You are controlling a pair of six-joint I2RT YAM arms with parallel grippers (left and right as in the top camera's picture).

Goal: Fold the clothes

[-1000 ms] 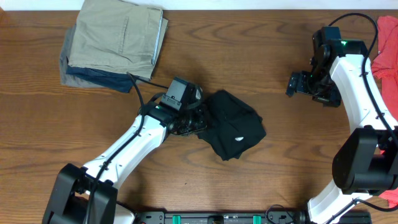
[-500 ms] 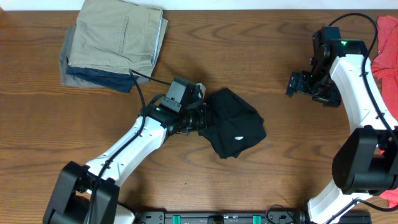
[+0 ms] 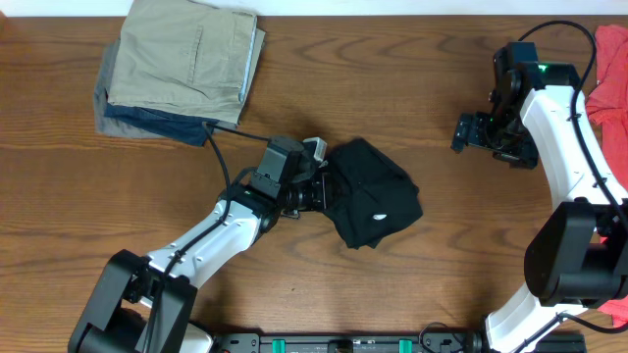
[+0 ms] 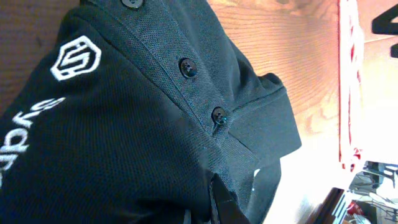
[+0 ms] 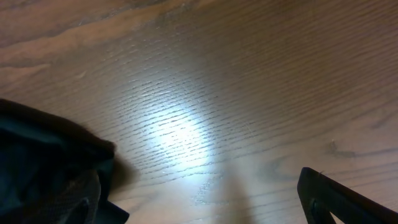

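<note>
The clothes, a black short-sleeved shirt (image 3: 378,196), lie bunched in a lump at the table's middle. Up close in the left wrist view the shirt (image 4: 124,124) fills the frame, showing a white logo (image 4: 74,59) and a buttoned placket (image 4: 188,67). My left gripper (image 3: 322,186) is shut on the shirt's left edge, and fabric hides most of its fingers (image 4: 224,202). My right gripper (image 3: 461,132) hangs open over bare wood at the far right, well apart from the shirt, with nothing between its fingers (image 5: 336,196).
Folded khaki garments (image 3: 182,59) lie on a blue-grey one (image 3: 137,118) at the back left. A red garment (image 3: 610,69) lies at the right edge. A black cable (image 3: 221,137) runs from the left arm towards the stack.
The left wrist has shifted a little towards the front and right, still holding the shirt, which has been nudged slightly right. The right arm has not moved.
</note>
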